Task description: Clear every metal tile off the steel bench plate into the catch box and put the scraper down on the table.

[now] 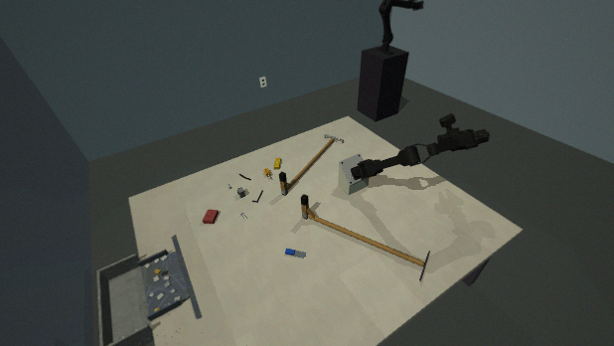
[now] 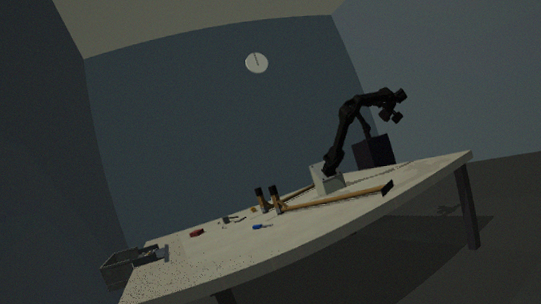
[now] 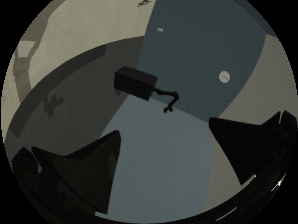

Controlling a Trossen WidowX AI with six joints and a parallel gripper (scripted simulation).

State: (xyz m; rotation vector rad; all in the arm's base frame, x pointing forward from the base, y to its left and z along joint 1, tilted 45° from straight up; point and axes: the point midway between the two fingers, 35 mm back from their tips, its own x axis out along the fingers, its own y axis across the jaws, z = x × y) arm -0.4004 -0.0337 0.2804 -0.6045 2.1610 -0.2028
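Observation:
The long scraper lies on the table, its flat dark blade towards the near right edge and its upright black-topped grip near the middle. The steel bench plate is at the far left, with several small pale tiles and a few yellow pieces spread over it. The catch box adjoins the plate's outer end; I make out no tiles in it. My gripper is open and empty, raised high beyond the right side of the table, away from the scraper.
A rake with a similar upright grip lies behind the scraper. A red block, a blue-handled tool, a yellow item and small hardware lie about. A grey strip borders the plate.

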